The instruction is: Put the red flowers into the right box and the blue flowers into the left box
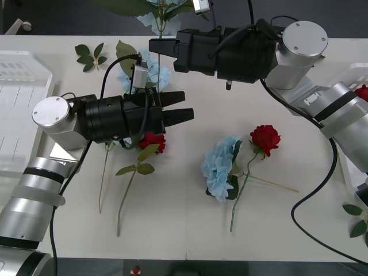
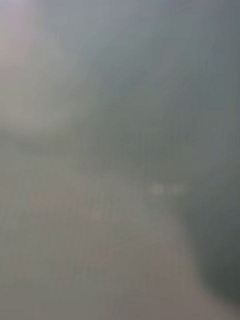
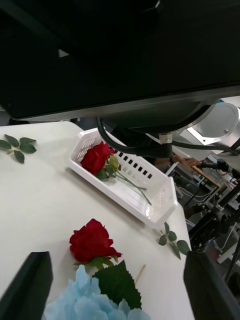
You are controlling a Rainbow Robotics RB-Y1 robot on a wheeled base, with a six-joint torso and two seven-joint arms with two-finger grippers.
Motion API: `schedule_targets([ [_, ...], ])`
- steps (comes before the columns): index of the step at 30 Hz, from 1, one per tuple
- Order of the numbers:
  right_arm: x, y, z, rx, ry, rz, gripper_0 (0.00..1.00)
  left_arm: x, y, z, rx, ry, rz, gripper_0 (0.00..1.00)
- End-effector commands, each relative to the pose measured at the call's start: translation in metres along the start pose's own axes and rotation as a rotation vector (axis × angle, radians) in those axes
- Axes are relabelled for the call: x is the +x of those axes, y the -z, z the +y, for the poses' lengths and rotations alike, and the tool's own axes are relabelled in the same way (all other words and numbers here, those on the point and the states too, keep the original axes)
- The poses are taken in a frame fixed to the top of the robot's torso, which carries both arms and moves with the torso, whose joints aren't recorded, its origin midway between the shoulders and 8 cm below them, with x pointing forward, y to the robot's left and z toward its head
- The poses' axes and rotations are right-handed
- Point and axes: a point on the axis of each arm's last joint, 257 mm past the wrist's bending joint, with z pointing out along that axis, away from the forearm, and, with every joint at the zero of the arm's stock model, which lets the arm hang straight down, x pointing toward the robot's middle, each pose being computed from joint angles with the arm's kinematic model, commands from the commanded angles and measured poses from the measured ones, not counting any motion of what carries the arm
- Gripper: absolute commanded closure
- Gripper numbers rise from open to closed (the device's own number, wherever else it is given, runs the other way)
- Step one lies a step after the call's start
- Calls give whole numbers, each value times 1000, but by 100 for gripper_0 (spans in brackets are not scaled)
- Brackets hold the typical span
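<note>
My right gripper [image 1: 154,46] reaches in over the table's far side and is shut on the thin stem of a blue flower [image 1: 156,17] held up off the table. My left gripper [image 1: 187,106] hovers open over the table's middle, above a red flower [image 1: 153,141] and beside another blue flower [image 1: 144,73]. Ahead of its open fingers [image 3: 31,280] lie a red flower [image 3: 92,241] and a blue flower [image 3: 95,306]; they also show at centre right, red [image 1: 265,138] and blue [image 1: 221,170]. The right box [image 3: 150,202] holds two red flowers [image 3: 97,157]. The left box [image 1: 23,86] sits at the left edge.
Loose green leaf sprigs lie at the far left [image 1: 91,56], by the right box [image 3: 173,241] and at the front right edge [image 1: 357,221]. Long stems [image 1: 123,198] trail toward the front edge. My right arm and its cable [image 1: 313,190] span the table's right half.
</note>
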Motion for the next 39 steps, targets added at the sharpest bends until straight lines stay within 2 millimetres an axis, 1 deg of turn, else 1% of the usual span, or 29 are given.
schedule_targets([
  [1,-12,-8,15,-31,55,-8,100,-16,-8,-4,6,-10,-21,99],
  [9,-12,-7,14,-29,52,-10,100,-14,-8,-3,0,-2,-20,100],
  [17,-12,-5,11,-21,50,-8,99,-15,-3,2,-15,-7,-18,100],
  [18,-13,-3,10,-19,49,-7,86,-15,-2,3,-18,-8,-17,100],
  [19,-13,-2,9,-17,50,-4,61,-16,-1,3,-18,-7,-17,100],
  [20,-13,0,7,-11,53,-3,41,-16,0,4,-21,-8,-16,100],
  [21,-14,3,5,-4,56,-1,31,-16,3,6,-25,-9,-14,100],
  [23,-15,8,1,6,70,3,7,-18,9,9,-33,-8,-11,100],
  [25,-16,10,1,8,76,5,0,-18,14,11,-38,-5,-4,100],
  [27,-18,13,1,9,81,5,0,-21,26,16,-49,4,5,100],
  [30,-17,15,2,6,87,13,0,-23,54,27,-78,68,46,100],
  [31,-16,15,2,5,92,17,0,-23,59,28,-83,82,55,100],
  [33,-18,20,3,6,104,25,0,-25,83,38,-119,121,95,100],
  [36,-16,32,0,15,123,56,0,-30,126,51,-189,197,170,100],
  [39,-13,51,-2,18,145,111,0,-38,171,64,-280,239,241,100],
])
